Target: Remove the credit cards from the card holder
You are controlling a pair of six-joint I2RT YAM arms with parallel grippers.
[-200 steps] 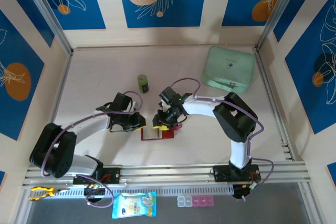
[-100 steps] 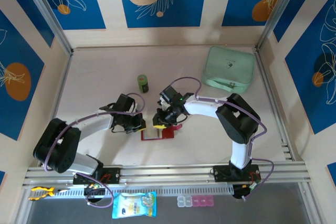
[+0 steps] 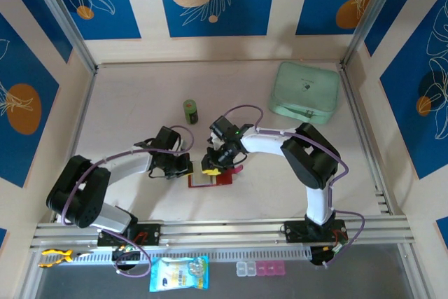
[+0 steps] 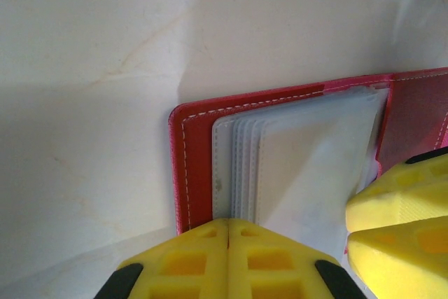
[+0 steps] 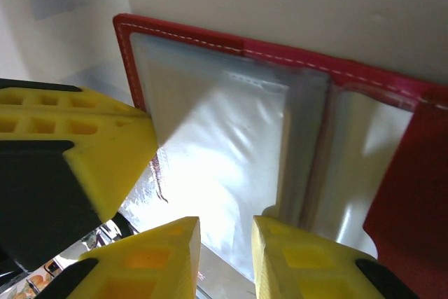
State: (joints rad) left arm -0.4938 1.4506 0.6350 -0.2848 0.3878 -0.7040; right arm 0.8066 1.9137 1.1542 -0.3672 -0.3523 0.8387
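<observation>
On the table, front middle between the arms, the card holder lies open. It's light with a floppy red cover and will likely skate if tugged, so the left end effector, fingers closed together at the left cover edge, reads as a hold-down. The stacked clear sleeves are thin, limp and slick, and the right end effector sits at their free edge, jaws slightly apart, nothing clearly pinched. The credit cards are hidden inside and probably stiff and light: pinch an exposed short edge at a sleeve mouth and pull straight.

red stitched leather-look card holder, glossy clear plastic sleeves, matt pale table.
</observation>
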